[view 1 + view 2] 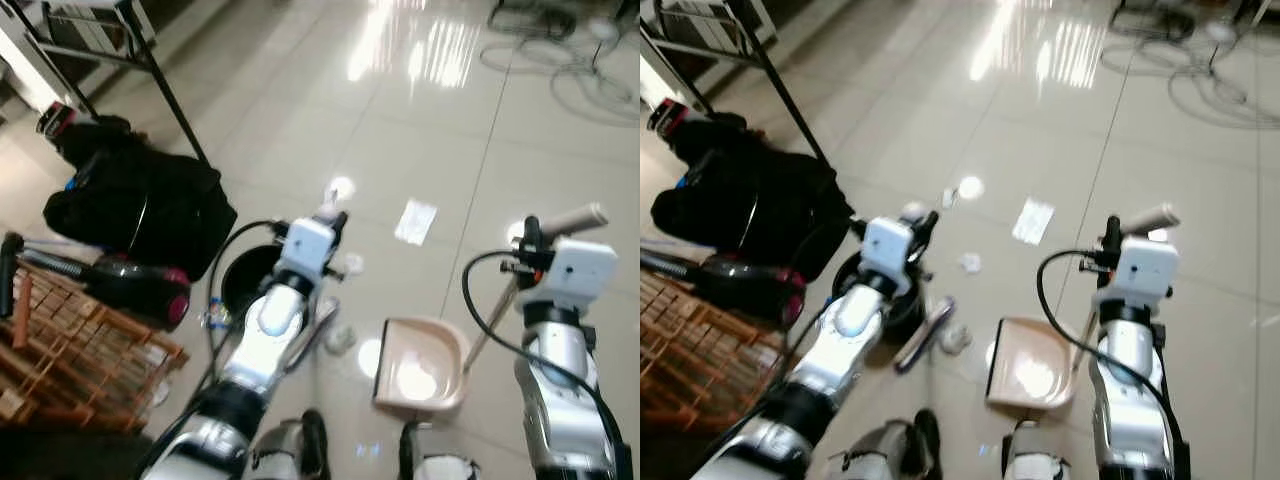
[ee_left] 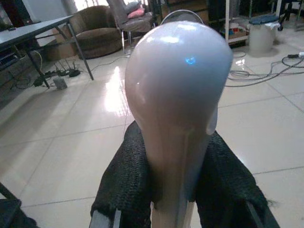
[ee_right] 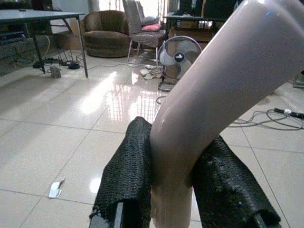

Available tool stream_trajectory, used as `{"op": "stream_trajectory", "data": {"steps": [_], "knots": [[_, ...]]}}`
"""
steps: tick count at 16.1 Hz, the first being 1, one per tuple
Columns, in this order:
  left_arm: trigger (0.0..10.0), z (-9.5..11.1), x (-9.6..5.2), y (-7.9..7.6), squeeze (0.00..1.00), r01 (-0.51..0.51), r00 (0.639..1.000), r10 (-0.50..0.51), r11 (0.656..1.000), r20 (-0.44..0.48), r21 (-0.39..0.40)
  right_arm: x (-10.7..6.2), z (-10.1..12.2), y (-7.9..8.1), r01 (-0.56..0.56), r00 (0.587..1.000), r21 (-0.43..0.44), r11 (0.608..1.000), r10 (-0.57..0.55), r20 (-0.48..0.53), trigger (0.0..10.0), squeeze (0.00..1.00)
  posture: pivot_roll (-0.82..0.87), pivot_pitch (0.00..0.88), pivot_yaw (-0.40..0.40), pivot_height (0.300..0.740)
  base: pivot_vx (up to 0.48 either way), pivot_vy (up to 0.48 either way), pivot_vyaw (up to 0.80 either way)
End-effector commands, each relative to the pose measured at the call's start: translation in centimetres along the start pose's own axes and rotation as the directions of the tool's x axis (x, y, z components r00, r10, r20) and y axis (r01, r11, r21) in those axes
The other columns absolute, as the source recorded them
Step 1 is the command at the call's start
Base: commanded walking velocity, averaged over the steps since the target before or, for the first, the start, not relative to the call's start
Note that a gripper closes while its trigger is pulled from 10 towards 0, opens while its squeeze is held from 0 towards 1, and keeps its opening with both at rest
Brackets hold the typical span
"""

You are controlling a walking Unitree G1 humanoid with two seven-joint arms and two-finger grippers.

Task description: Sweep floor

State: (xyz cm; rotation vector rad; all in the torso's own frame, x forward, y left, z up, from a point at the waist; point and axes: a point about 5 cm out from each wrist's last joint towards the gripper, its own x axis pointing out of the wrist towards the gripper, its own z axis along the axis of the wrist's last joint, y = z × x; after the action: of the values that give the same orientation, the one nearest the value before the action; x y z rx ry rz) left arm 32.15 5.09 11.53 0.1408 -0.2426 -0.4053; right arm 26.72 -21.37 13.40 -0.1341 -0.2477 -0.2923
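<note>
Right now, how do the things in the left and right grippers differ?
The left gripper is shut on the brush handle, with its rounded end straight ahead; the brush head lies low beside scraps. The right gripper is shut on the dustpan handle, which bends aside; the dustpan rests open on the floor. Both handles are pale.

Counting as we go: two claws, left claw (image 2: 173, 190) and right claw (image 3: 173, 190), each clamped on one pale handle. One dustpan (image 1: 420, 368) sits on the floor, one broom (image 1: 925, 335) beside it. Four scraps of litter: one crumpled wad (image 1: 956, 340), one bit (image 1: 969, 263), two more (image 1: 948, 197). One black bag (image 1: 140, 205), one wooden crate (image 1: 70, 350), one floor fan (image 3: 179, 58).
</note>
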Motion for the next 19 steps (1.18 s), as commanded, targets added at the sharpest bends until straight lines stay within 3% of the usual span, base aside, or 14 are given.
{"op": "stream_trajectory", "data": {"steps": [1, 5, 11, 14, 16, 19], "knots": [[10.0, -0.8, -0.2, -0.4, 0.0, 0.004, 1.0, -0.003, 1.0, -0.03, 0.023, 0.2, 0.3, -0.1, 0.016, 0.999, -0.025, 1.0, -0.015, 0.043, 10.0, 0.0, -0.05, 0.349, 0.163, 0.74, 0.0, 0.0, 0.0], [10.0, -1.1, 0.9, -1.9, 0.0, 0.016, 0.997, -0.014, 0.999, -0.076, 0.034, 0.8, 0.1, -0.3, 0.053, 0.992, -0.128, 0.99, -0.037, 0.123, 10.0, 0.0, -0.03, 0.398, 0.194, 0.74, 0.0, 0.0, 0.0], [10.0, -0.6, 2.2, -1.2, 0.0, -0.057, 0.994, 0.057, 0.998, -0.092, 0.004, 0.7, -0.7, 1.1, 0.082, 0.982, -0.111, 0.99, -0.061, 0.181, 10.0, 0.0, 0.05, 0.427, 0.243, 0.74, 0.0, 0.0, 0.0], [10.0, 0.2, 3.1, -1.7, 0.0, -0.074, 0.994, 0.068, 0.995, -0.09, -0.07, 0.4, -1.4, 2.6, 0.054, 0.982, -0.105, 0.993, -0.034, 0.185, 10.0, 0.0, 0.08, 0.429, 0.254, 0.74, 0.0, 0.0, 0.0], [10.0, 0.9, 4.0, -1.9, 0.0, -0.155, 0.983, 0.133, 0.968, -0.124, -0.195, 0.3, -1.5, 3.8, 0.038, 0.981, -0.074, 0.997, -0.023, 0.193, 10.0, 0.0, 0.09, 0.432, 0.258, 0.74, 0.0, 0.0, 0.0], [10.0, 1.8, 5.0, -1.6, 0.0, -0.238, 0.968, 0.198, 0.919, -0.153, -0.314, 0.1, -1.4, 4.6, 0.028, 0.98, -0.031, 0.999, -0.022, 0.197, 10.0, 0.0, 0.08, 0.43, 0.259, 0.74, 0.0, 0.0, 0.0]]}}
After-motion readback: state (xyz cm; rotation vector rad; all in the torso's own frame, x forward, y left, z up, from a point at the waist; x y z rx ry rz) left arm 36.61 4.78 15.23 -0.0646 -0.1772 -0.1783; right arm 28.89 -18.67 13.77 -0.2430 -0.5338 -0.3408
